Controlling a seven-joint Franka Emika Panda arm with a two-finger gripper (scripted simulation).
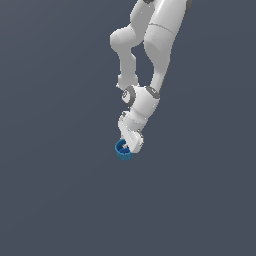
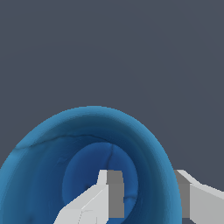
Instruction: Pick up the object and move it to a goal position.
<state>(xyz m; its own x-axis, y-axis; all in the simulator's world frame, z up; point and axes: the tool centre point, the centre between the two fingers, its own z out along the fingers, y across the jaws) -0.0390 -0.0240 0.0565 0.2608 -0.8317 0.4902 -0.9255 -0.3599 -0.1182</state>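
The object is a small blue cup with a darker hollow inside. In the exterior view it sits at the tip of my white gripper, slightly to the exterior view's left of the fingers. In the wrist view the cup fills the lower half of the frame with its opening facing the camera. My gripper straddles the cup's wall: one finger is inside the hollow, the other finger is outside, and the jaws are closed on the wall between them.
Only a plain dark grey surface shows around the arm. No other objects, containers or edges are in view.
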